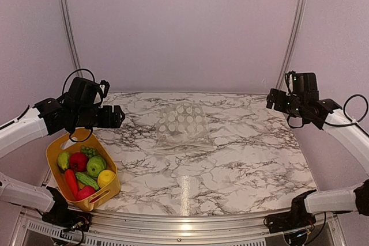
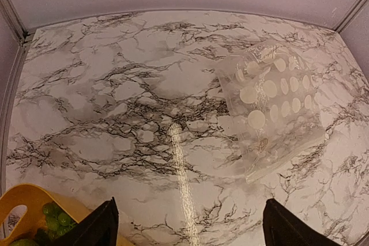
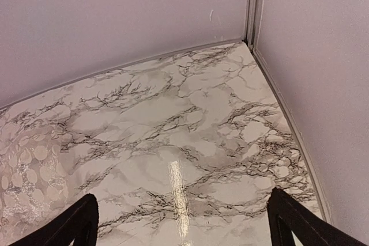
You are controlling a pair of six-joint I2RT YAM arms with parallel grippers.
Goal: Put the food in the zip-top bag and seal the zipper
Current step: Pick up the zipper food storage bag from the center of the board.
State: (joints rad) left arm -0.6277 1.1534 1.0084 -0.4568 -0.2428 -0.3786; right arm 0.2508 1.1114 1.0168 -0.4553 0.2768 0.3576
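The clear dotted zip-top bag (image 1: pixel 182 123) lies flat on the marble table at the middle back; it also shows in the left wrist view (image 2: pixel 272 108) and at the left edge of the right wrist view (image 3: pixel 26 171). Its zipper strip (image 2: pixel 285 162) runs along the near edge. The food sits in a yellow bin (image 1: pixel 57 145) at the front left: red apple (image 1: pixel 78 161), green apple (image 1: pixel 95 166), lemon (image 1: pixel 105 178), carrot (image 1: pixel 71 182), grapes (image 1: pixel 88 151). My left gripper (image 1: pixel 118 116) is open and empty above the bin's far end. My right gripper (image 1: pixel 271 99) is open and empty, high at the right.
The marble table (image 1: pixel 230 159) is bounded by lilac walls with metal corner rails (image 1: pixel 294 27). Its front edge has a metal rim (image 1: pixel 184 220). The bin's rim and grapes (image 2: pixel 55 217) show at the bottom left of the left wrist view.
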